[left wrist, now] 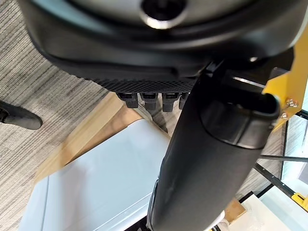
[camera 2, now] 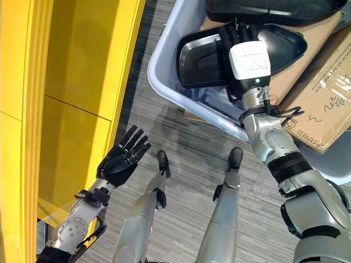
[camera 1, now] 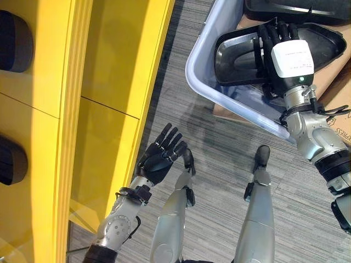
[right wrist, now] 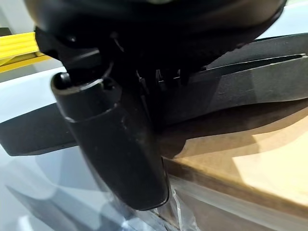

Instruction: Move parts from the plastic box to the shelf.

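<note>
Nearest the robot, over the grey carpet floor [camera 1: 219, 142], the left hand [camera 1: 159, 156] is raised beside the yellow shelf [camera 1: 109, 82]. Its fingers are straight and spread, and it holds and touches nothing.

Farther out and to the right stands the pale blue plastic box [camera 1: 200, 76], its near corner toward the robot. Inside, a black moulded part [camera 2: 205, 57], a shallow tray-like shell, lies with its long axis running left to right, the broad rounded end toward the shelf side and the narrower end tapering to the right. It rests on a brown cardboard sheet [camera 2: 299, 66] in the box.

The right hand [camera 2: 244, 49] reaches into the box and lies across the middle of this part, the back of the hand, with its white cover, facing up. Its fingers extend over the part's far rim and the thumb comes in beneath, as the right wrist view shows, with the hand still open around the part.

Beyond it a second black part [camera 1: 296, 8] lies at the far end of the box, long axis also left to right.

A cardboard carton [camera 2: 323, 115] at the right in the box bears dark print that is only partly legible.

On the shelf, two dark rounded parts [camera 1: 12, 41] sit in the compartments at the left.
</note>
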Controlling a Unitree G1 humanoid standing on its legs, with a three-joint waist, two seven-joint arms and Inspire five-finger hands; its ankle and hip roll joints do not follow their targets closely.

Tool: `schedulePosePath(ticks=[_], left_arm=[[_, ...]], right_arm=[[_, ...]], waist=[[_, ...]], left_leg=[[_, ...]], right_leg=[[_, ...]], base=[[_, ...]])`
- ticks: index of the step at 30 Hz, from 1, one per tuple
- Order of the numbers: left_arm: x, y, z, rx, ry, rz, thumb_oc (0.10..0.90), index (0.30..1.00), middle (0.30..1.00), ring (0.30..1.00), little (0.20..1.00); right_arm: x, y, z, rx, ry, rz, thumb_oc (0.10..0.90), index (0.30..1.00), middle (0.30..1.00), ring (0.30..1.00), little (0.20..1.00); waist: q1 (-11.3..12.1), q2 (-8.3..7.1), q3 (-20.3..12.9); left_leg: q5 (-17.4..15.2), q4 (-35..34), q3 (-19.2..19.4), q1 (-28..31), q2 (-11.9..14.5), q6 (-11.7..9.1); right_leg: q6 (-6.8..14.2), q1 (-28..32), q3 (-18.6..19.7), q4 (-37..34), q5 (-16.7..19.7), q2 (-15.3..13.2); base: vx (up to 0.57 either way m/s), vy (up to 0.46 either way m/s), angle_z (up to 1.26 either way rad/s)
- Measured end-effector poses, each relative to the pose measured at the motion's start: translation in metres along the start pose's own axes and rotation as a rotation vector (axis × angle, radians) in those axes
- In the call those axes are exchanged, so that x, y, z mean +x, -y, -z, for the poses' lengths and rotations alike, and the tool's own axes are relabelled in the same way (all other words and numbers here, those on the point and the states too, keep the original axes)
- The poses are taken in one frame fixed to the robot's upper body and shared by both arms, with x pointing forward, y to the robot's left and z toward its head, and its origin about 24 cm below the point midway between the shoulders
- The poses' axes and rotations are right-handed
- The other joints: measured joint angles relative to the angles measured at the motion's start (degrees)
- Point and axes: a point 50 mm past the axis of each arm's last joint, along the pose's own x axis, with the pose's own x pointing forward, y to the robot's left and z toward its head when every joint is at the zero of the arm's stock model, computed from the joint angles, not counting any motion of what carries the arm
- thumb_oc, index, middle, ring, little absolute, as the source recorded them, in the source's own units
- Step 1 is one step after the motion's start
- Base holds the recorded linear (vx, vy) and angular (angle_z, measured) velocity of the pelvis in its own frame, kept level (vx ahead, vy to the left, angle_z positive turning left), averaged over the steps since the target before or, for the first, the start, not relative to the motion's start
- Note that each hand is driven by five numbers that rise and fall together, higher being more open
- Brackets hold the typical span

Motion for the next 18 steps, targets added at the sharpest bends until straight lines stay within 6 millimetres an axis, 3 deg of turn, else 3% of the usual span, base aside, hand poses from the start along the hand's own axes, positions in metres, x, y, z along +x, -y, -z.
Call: schedulePosePath(ticks=[7, 8, 11, 18], left_arm=[[0.001, 0.003, 0.004, -0.003, -0.012, 0.026, 0.9, 1.0, 1.0, 1.0, 1.0], [0.002, 0.004, 0.003, -0.001, -0.001, 0.032, 0.9, 1.0, 1.0, 1.0, 1.0], [0.004, 0.006, 0.001, 0.003, 0.005, 0.041, 0.9, 1.0, 1.0, 1.0, 1.0], [0.006, 0.007, -0.001, 0.003, 0.011, 0.049, 0.9, 1.0, 1.0, 1.0, 1.0]], right_arm=[[-0.009, -0.001, 0.008, 0.023, -0.02, 0.125, 0.9, 1.0, 1.0, 1.0, 1.0], [-0.011, 0.003, 0.006, 0.035, -0.014, 0.155, 0.4, 0.3, 0.3, 0.3, 0.3], [-0.019, 0.007, 0.004, 0.062, -0.008, 0.207, 0.4, 0.3, 0.3, 0.3, 0.3], [-0.013, 0.01, 0.0, 0.064, -0.003, 0.218, 0.4, 0.3, 0.3, 0.3, 0.3]], waist=[[-0.2, 0.04, 0.0], [-0.4, 0.05, 0.0], [-0.7, 0.05, 0.0], [-1.4, 0.1, -0.1]], left_leg=[[0.0, 0.1, 0.2, -1.3, 0.0, 0.0], [0.0, 0.1, 0.2, -1.6, 0.0, 0.0], [0.0, 0.1, 0.3, -1.6, -0.1, 0.0], [0.0, 0.6, 0.2, -1.5, 0.0, 0.0]], right_leg=[[0.0, -1.6, 0.2, 0.4, 0.0, 0.0], [0.1, -2.0, 0.2, 0.4, 0.0, 0.0], [0.1, -2.0, 0.2, 0.5, 0.0, 0.0], [0.0, -1.8, 0.3, 1.0, 0.0, -0.1]], base=[[0.0, 0.029, -0.01], [-0.01, 0.041, -0.01], [-0.01, 0.01, 0.0], [0.0, 0.0, 0.0]])
